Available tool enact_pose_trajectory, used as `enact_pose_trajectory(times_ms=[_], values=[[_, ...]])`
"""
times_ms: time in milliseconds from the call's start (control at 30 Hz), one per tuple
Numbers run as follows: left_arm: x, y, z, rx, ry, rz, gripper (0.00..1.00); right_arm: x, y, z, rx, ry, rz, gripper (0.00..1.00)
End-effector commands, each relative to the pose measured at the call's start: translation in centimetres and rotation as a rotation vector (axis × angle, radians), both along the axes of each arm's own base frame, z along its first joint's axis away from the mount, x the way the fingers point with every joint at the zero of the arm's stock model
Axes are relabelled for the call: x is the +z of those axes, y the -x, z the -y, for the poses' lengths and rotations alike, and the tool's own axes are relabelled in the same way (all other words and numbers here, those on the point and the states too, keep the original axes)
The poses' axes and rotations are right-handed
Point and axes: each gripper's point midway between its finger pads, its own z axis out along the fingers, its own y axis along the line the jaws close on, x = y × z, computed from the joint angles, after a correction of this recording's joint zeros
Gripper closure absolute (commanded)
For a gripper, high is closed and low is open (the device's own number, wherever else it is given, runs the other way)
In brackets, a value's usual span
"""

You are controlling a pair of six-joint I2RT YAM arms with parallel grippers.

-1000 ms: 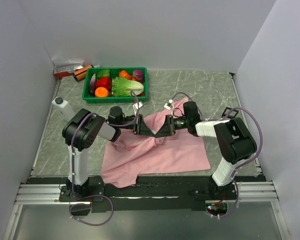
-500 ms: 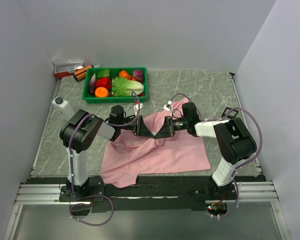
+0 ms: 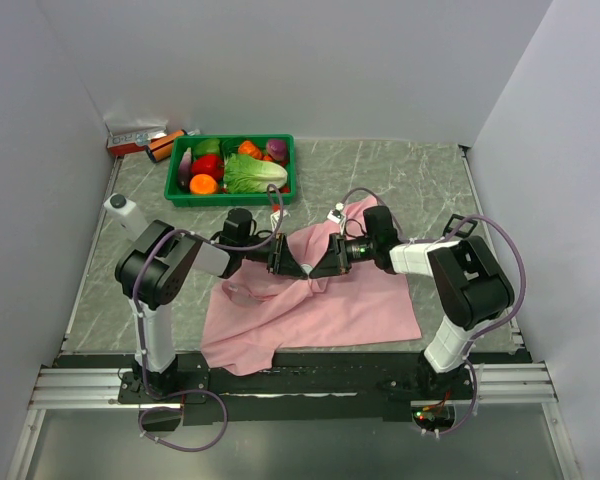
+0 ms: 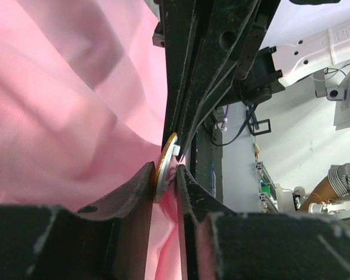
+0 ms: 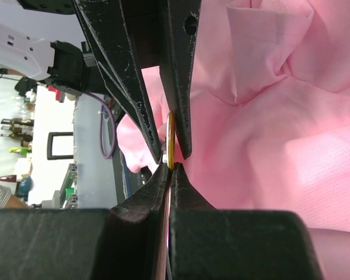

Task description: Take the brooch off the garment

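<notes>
Green crate (image 3: 220, 199) of mixed vegetables (image 3: 252, 173), just behind the pink garment (image 3: 350, 300).

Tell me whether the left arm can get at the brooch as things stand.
Probably yes: the left gripper has a finger on each side of the brooch, with nothing between. The right gripper, shut, crowds it from the opposite side, so room to move looks tight.

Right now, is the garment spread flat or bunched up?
Bunched in the middle: the garment rises in creased folds there; its near part lies flat.
</notes>
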Motion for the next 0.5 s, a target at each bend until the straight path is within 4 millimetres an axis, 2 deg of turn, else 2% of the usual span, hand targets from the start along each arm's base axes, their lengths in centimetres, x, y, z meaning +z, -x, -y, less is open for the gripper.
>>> enact_pose_trajectory(times_ms=[0,167,333,433,467], values=[[0.6,0.3,-0.3,-0.015,0.006,0.045,0.72,2.6,-0.1,-0.3,0.030,-0.048,0.100,1.00],[-0.1,-0.7,-0.1,0.017,-0.021,0.036,0.74,2.6,0.0,-0.5,0.045,-0.045,0.112,1.00],[0.6,-1.5,0.4,0.034,-0.004,0.007,0.74,2.9,1.2,-1.3,0.104,-0.036,0.168,1.00],[0.8,-1.5,0.5,0.027,0.006,0.007,0.66,2.8,1.7,-1.4,0.108,-0.029,0.164,1.00],[0.9,-1.0,0.2,0.012,0.014,-0.001,0.61,2.8,1.7,-1.4,0.103,-0.026,0.159,1.00]])
